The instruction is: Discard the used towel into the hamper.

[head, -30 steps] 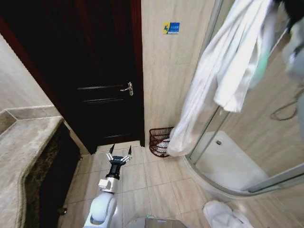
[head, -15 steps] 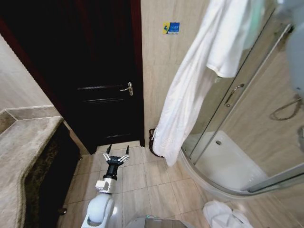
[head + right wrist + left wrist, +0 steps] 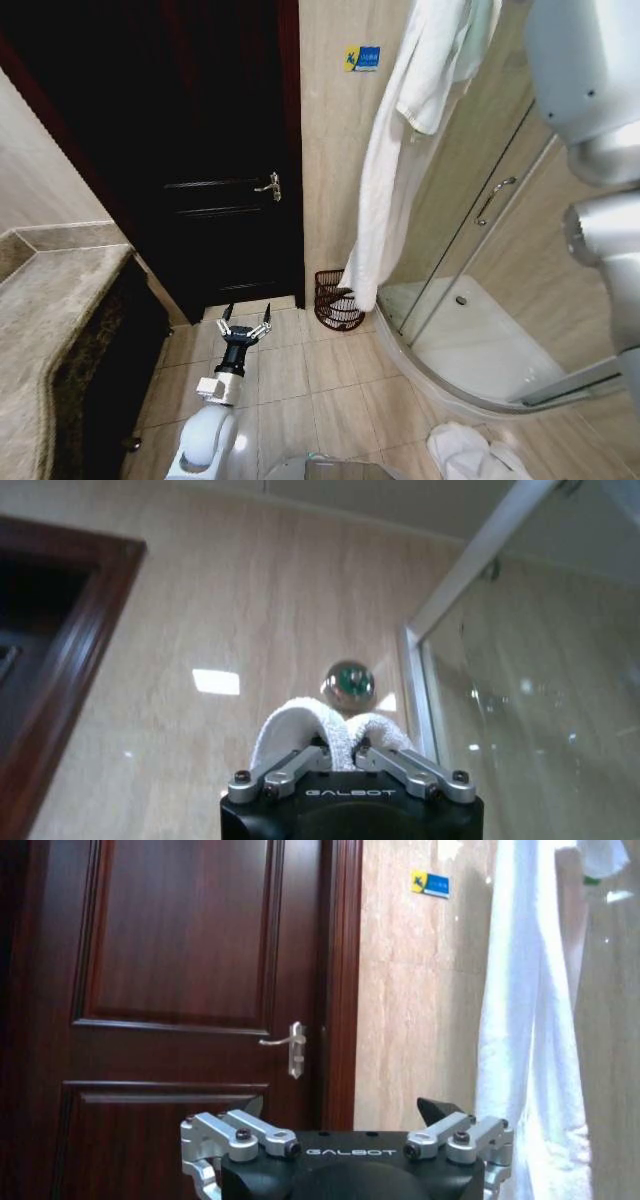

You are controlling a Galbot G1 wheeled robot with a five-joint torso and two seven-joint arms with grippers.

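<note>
The towel (image 3: pixel 385 190) is a long white terry sheet hanging from high up by the wall down to just above the hamper (image 3: pixel 335 298), its lower end draped over or against the far rim; I cannot tell whether it touches. I judge it soft and limp, light when dry and heavier if damp, with no stiffness to steer it: it will swing and fold as it likes, so the pinch belongs on a bunched fold near one end, letting the length trail below. That is how my right gripper (image 3: pixel 343 769) has it, fingers clamped on a gathered hump of cloth that bulges out between them, held up high beside the tiled wall (image 3: pixel 345 140). My left gripper (image 3: pixel 245 332) hangs low over the floor tiles (image 3: pixel 300 370) with its fingers spread apart and nothing in them, facing the dark wooden door (image 3: pixel 200 150) with its lever handle (image 3: pixel 268 185). The hamper is a small open-slatted reddish-brown basket standing on the floor in the corner between the wall and the curved glass shower enclosure (image 3: pixel 480 230). The beige tiles look smooth and glossy. A stone counter (image 3: pixel 50 320) runs along my left, and another white cloth (image 3: pixel 460 450) lies crumpled on the floor near the shower base
</note>
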